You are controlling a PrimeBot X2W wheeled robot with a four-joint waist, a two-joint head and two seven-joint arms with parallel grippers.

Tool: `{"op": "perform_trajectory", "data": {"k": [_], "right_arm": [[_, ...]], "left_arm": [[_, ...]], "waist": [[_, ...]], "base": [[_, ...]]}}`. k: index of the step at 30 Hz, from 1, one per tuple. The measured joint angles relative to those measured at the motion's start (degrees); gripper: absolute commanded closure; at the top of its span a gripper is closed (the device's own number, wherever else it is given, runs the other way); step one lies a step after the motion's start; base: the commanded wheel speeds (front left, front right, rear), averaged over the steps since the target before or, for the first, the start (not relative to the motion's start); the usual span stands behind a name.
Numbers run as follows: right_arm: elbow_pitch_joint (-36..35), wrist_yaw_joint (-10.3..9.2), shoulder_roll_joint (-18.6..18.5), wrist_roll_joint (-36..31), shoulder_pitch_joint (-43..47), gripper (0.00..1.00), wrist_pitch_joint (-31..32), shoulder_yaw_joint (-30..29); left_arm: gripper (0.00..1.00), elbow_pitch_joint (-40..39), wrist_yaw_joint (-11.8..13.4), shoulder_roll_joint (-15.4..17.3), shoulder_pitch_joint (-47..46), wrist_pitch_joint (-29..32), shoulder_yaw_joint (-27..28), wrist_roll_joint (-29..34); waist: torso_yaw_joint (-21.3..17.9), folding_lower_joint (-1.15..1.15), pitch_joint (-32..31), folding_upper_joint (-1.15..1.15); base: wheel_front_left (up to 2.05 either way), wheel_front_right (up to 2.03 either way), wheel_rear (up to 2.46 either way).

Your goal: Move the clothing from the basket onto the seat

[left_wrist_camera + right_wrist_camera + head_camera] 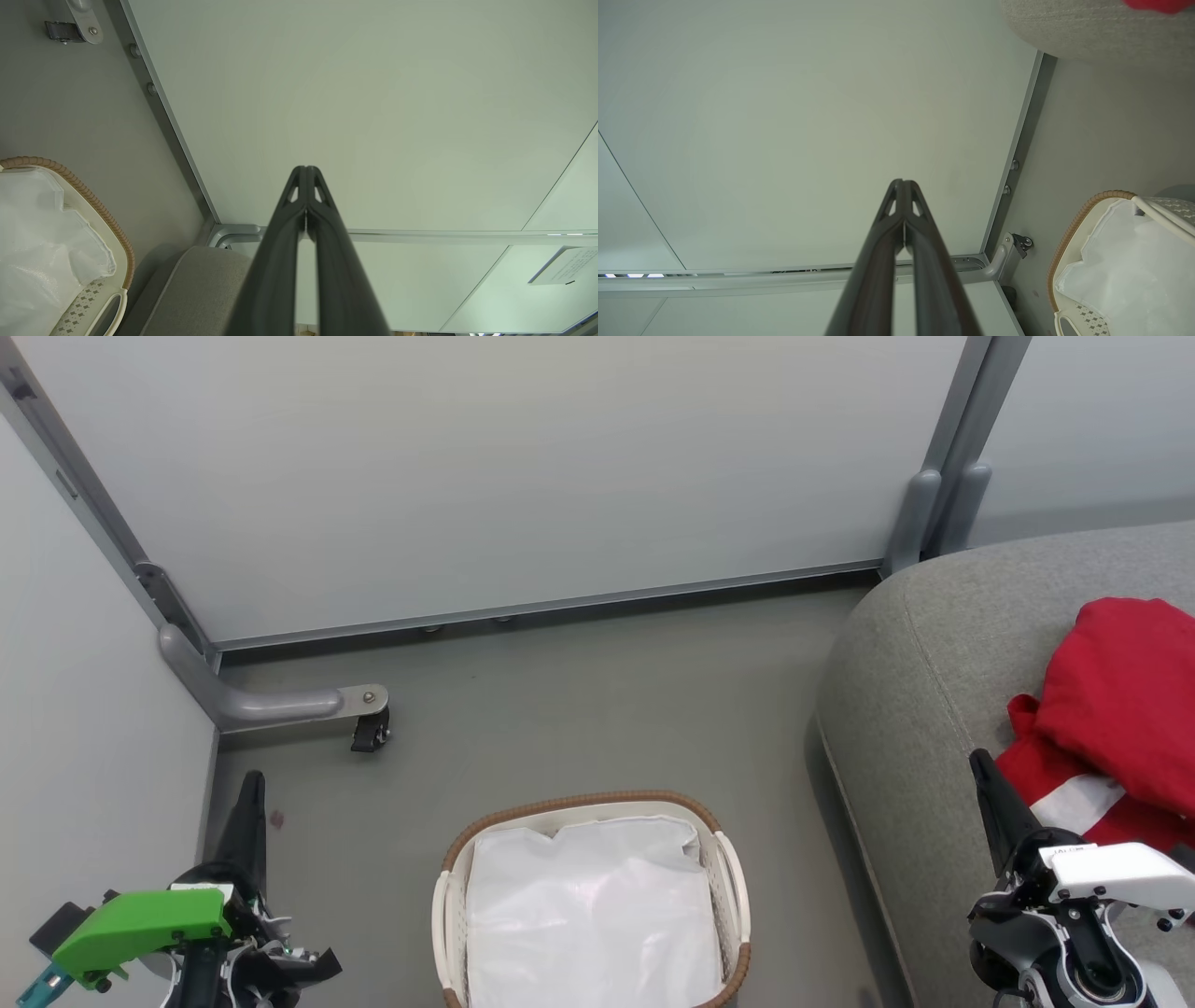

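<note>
Left end effector over grey floor, pale partition panels beyond

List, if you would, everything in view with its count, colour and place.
clothing: one heap, red with white, on the seat.
basket: one, white with brown rim, on the floor ahead.
liner: one, white, inside the basket.
seat: one, grey, right of the basket.
caster foot: one, grey with black wheel, floor far left.
partition panels: three, pale, behind and left.
left pincer: one, dark, shut, empty, lower left.
right pincer: one, dark, shut, empty, lower right by the clothing.
</note>
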Motion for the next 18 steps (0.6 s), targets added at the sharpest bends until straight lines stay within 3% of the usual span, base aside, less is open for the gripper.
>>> {"op": "perform_trajectory", "data": {"k": [18], "right_arm": [[0.00, 0.00, 0.00, 0.00, 0.00, 1.00, 0.00, 0.00]], "left_arm": [[1.00, -0.01, 0.00, 0.00, 0.00, 0.01, 0.00, 0.00]], "waist": [[0.00, 0.00, 0.00, 0.00]], "base": [[0.00, 0.00, 0.00]]}}
